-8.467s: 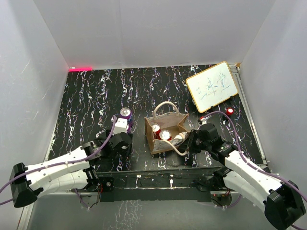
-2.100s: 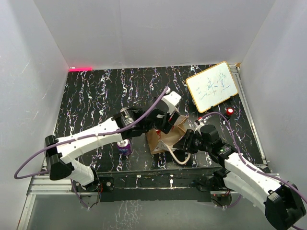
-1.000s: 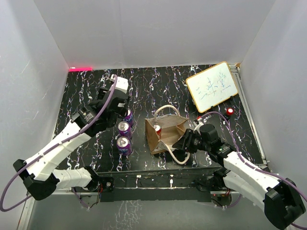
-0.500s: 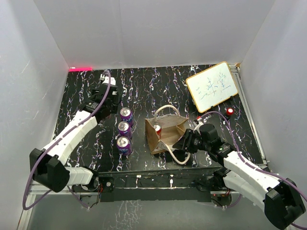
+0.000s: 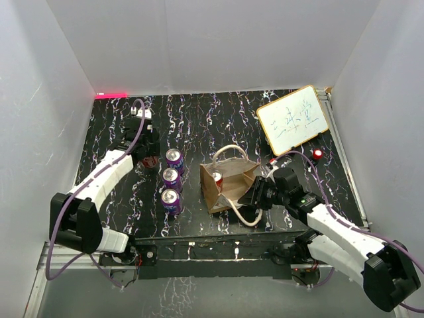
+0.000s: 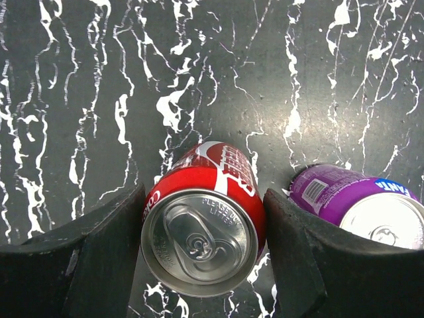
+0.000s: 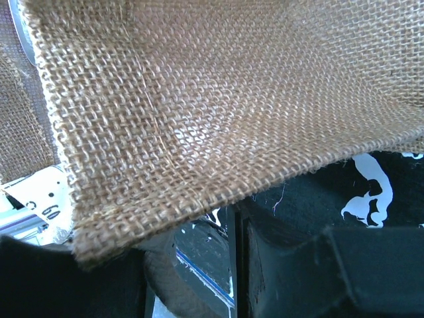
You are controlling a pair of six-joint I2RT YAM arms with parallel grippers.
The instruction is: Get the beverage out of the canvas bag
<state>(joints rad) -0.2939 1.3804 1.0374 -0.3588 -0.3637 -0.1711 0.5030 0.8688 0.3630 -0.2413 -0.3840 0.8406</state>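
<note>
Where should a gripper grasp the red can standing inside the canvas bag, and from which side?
Grip the red can across its round wall just under the top rim, probably coming straight down through the open mouth. It stands upright near the left wall of the canvas bag, whose sides block any sideways approach; its lid and part of its red side show.

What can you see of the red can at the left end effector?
The red can is metal, with white script on its side and a silver top whose pull tab lies flat, unopened. It is upright, clamped between the dark fingers of the left end effector, which press both sides, above the black marbled table. A purple can stands beyond one finger.
</note>
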